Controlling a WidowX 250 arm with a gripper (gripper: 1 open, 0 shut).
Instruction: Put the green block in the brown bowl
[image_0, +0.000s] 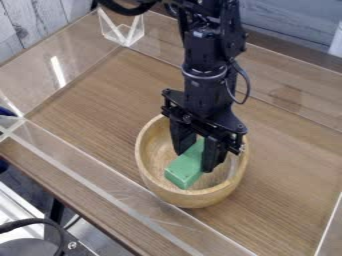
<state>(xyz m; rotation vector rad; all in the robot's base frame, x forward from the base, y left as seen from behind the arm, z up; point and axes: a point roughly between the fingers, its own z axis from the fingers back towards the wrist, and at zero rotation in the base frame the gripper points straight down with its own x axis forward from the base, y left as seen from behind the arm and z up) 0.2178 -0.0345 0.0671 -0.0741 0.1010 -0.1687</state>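
The brown bowl (154, 175) stands on the wooden tabletop, slightly below the middle of the camera view. My gripper (203, 152) points straight down into it, its black fingers (230, 140) reaching below the rim. Between them is the green block (185, 170), tilted, with its upper end in the jaws and its lower end down near the bowl's floor. The gripper is shut on the block. I cannot tell whether the lower end touches the bowl.
Clear plastic walls (80, 190) fence the wooden table (94, 100) on all sides. A small clear plastic stand (123, 27) sits at the back left. Black cables (34, 238) lie outside the wall at the bottom left.
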